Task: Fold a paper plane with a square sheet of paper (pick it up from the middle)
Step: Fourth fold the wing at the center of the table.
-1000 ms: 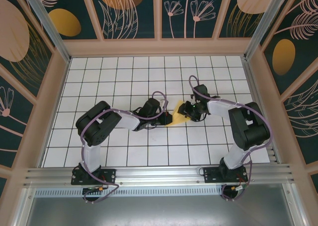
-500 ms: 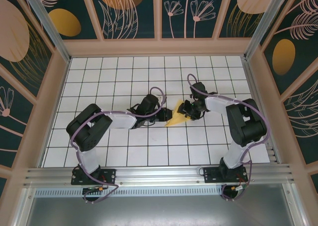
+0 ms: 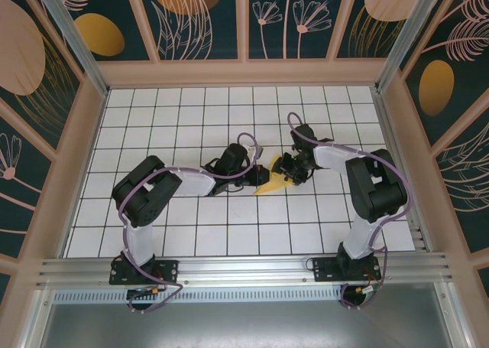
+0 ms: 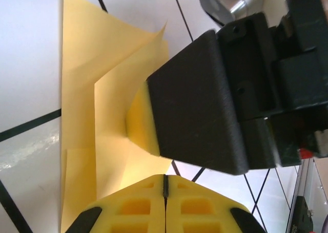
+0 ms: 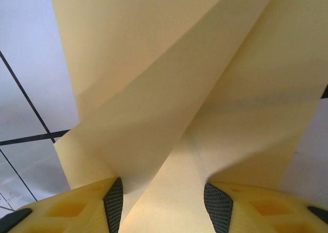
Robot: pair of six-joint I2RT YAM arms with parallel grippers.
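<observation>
On the white gridded bench [image 3: 191, 111], centre: a creased yellow-orange square sheet of paper [image 4: 84, 84], part-folded. Left tool [image 4: 165, 186] closed, tips at its edge. Right tool [image 5: 164, 199] half open, straddling a raised flap. Risk: flap springs up or sheet skids under uneven pressure, leaving a crooked crease.

Left hand [image 4: 165, 189] closed by creased paper [image 4: 82, 79]; right hand's finger [image 4: 195, 105] touches it.

A white worktop [image 3: 191, 111] ruled with black grid lines lies in the middle. Pale wooden framing [image 3: 244, 73] borders it. Dark teal wall panels [image 3: 202, 27] at 9, 12 and 3 o'clock carry pink leaf drawings and orange ovals. A ribbed aluminium rail [image 3: 244, 270] runs along 6 o'clock.
</observation>
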